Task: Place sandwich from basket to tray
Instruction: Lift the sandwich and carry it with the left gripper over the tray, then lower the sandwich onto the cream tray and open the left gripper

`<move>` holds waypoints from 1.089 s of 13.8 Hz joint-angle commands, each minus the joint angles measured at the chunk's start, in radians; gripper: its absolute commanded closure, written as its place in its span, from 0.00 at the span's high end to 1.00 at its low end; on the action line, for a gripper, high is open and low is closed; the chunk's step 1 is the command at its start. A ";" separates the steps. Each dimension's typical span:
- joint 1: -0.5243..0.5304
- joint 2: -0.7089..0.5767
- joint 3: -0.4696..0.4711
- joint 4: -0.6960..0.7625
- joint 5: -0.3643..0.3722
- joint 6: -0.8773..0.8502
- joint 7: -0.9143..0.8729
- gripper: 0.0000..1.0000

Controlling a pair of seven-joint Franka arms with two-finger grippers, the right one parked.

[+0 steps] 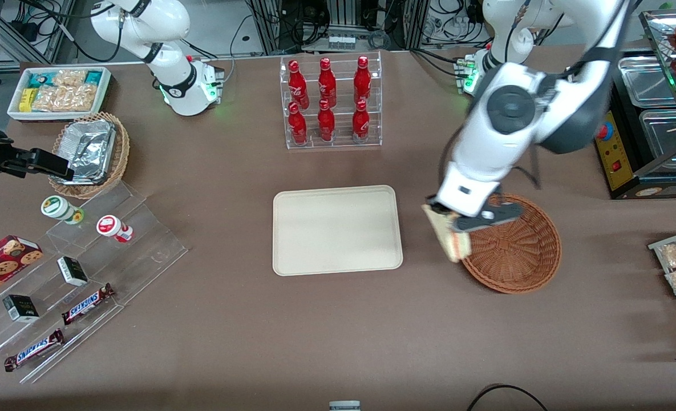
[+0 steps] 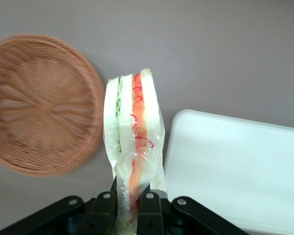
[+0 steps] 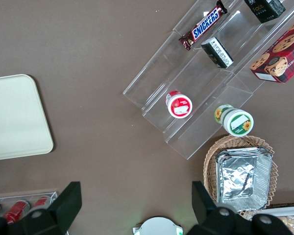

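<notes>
My left gripper (image 1: pixel 452 220) is shut on the sandwich (image 1: pixel 449 237), a plastic-wrapped wedge of pale bread with red and green filling. It holds the sandwich in the air over the edge of the reddish-brown wicker basket (image 1: pixel 517 251), on the side toward the cream tray (image 1: pixel 338 229). In the left wrist view the black fingers (image 2: pixel 102 211) pinch the sandwich (image 2: pixel 133 132), with the empty basket (image 2: pixel 39 103) and the tray (image 2: pixel 235 166) on the table below it.
A clear rack of red bottles (image 1: pixel 331 103) stands farther from the front camera than the tray. Toward the parked arm's end lie a tan basket with a foil container (image 1: pixel 89 151), a white snack bin (image 1: pixel 61 91) and clear steps with snacks (image 1: pixel 75 285).
</notes>
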 commanded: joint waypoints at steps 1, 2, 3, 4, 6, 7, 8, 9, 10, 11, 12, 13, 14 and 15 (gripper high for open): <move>-0.132 0.161 0.004 0.150 0.040 -0.024 -0.092 0.00; -0.177 0.198 0.002 0.170 0.066 -0.018 -0.118 0.00; -0.209 0.231 0.004 0.191 0.086 -0.013 -0.152 0.00; -0.234 0.280 0.004 0.229 0.100 -0.004 -0.181 0.00; -0.283 0.362 0.004 0.295 0.108 0.027 -0.189 0.00; -0.297 0.386 0.004 0.303 0.108 0.045 -0.189 0.00; -0.321 0.397 0.008 0.303 0.109 0.076 -0.188 0.00; -0.336 0.414 0.010 0.303 0.119 0.096 -0.188 0.00; -0.346 0.432 0.010 0.303 0.152 0.111 -0.191 0.00; -0.352 0.452 0.010 0.303 0.177 0.140 -0.191 0.00; -0.364 0.472 0.010 0.303 0.192 0.175 -0.188 0.00; -0.370 0.494 0.010 0.303 0.214 0.192 -0.185 0.00; -0.370 0.514 0.010 0.303 0.243 0.194 -0.185 0.00; -0.378 0.526 0.010 0.303 0.255 0.194 -0.188 0.00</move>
